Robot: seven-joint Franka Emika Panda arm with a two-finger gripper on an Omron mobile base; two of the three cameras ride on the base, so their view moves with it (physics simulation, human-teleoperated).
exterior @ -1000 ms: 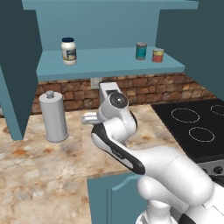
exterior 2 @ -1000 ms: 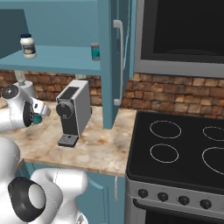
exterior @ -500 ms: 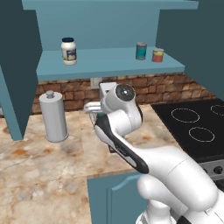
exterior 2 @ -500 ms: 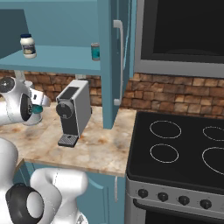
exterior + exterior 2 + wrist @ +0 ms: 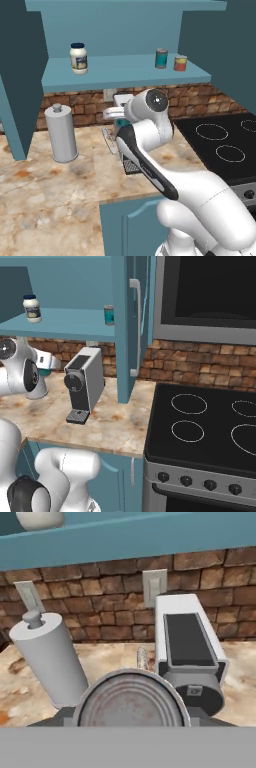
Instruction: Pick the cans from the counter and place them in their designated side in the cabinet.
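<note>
Nearest the hand camera, a can showed its round silvery top between the gripper fingers; the gripper was clamped on it, holding it clear above the bench. In the right base view a sliver of teal showed beside the wrist at the gripper. The can was judged rigid and light, with smooth, somewhat slippery metal walls; a grip across the middle of its side, below the rim, would suit it best. Beyond stood a paper towel roll to the left and a coffee machine to the right, both on the bench, apart from the held can. Behind them ran the brick wall with two outlets. Farthest and highest, the cabinet shelf carried a white jar at left, and a second can just beside a red can at right.
</note>
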